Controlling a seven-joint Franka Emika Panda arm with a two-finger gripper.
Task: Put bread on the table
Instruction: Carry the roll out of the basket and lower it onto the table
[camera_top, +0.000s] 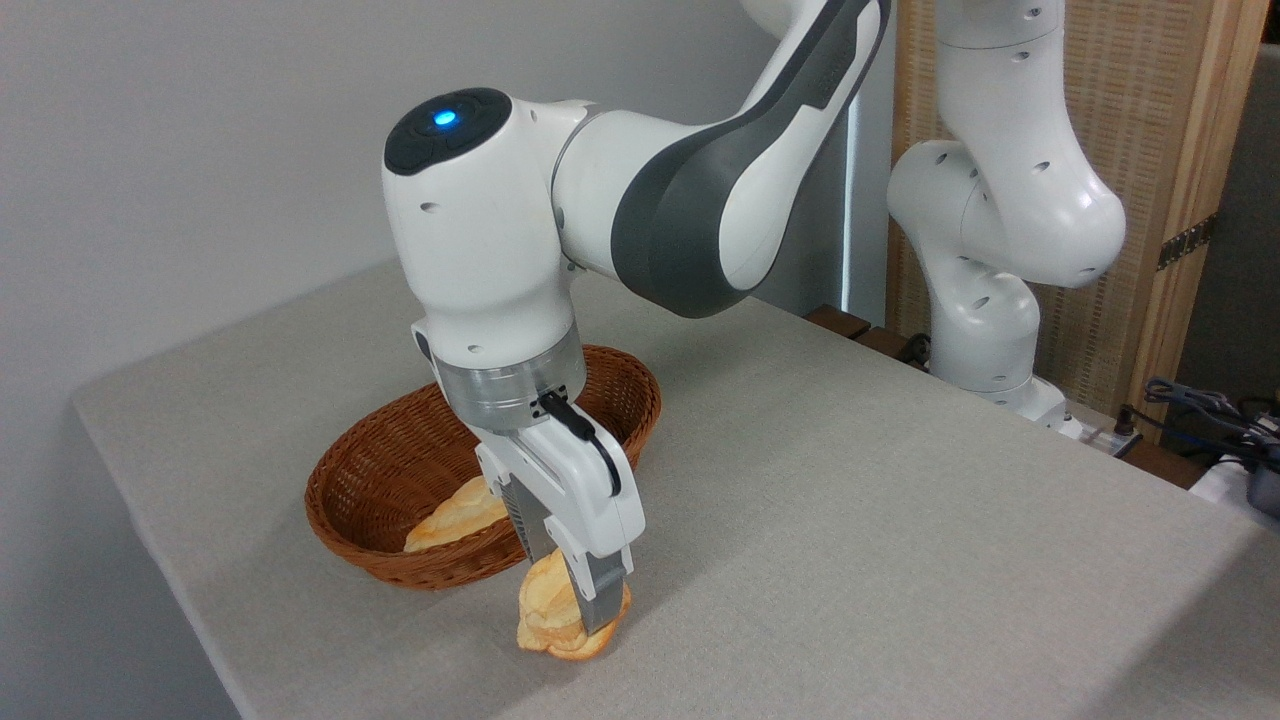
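Now gripper (578, 612) closed on small round bun (552, 618), just outside wicker basket (400, 470), bun bottom touching or almost touching grey table cloth (850, 520) directly below; only opening needed, apparently.

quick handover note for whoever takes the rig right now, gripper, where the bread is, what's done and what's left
Gripper: shut on the bread, fingers pointing down.
Bread: out of the wicker basket, just in front of its near rim, at or barely above the table; contact cannot be told.
Another loaf lies in the basket.
Done: bread lifted out and brought over the cloth.
Left: confirm it rests on the table, open the gripper, retract upward.
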